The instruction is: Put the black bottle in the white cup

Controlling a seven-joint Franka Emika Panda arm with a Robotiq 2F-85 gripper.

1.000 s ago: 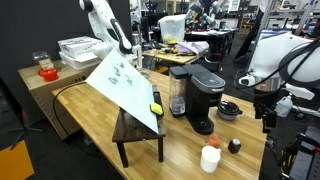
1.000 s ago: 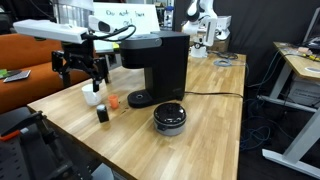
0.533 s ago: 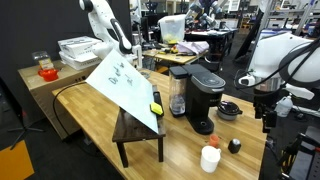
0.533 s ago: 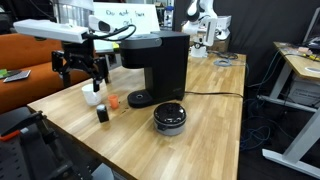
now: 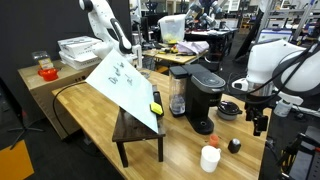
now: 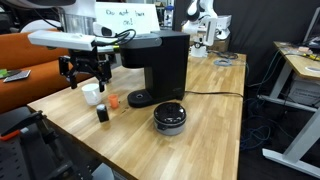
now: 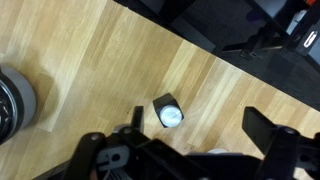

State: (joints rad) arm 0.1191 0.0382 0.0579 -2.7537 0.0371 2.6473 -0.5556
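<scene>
Near the table [image 5: 88, 122] edge, the white cup [image 5: 210, 158] stands with the black bottle [image 5: 234, 146] just beside it on the wood, not yet lifted. Above them hangs the gripper [image 5: 258, 126], jaws spread and empty. Grasp, carry and drop all look yet to be done. Behind, the coffee machine [image 5: 205, 95] hems the space; bare wood opens alongside

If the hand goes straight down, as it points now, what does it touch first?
Probably the bare wooden table, just beside the black bottle. The hand hangs a little off from the bottle, though depth is hard to judge.
</scene>
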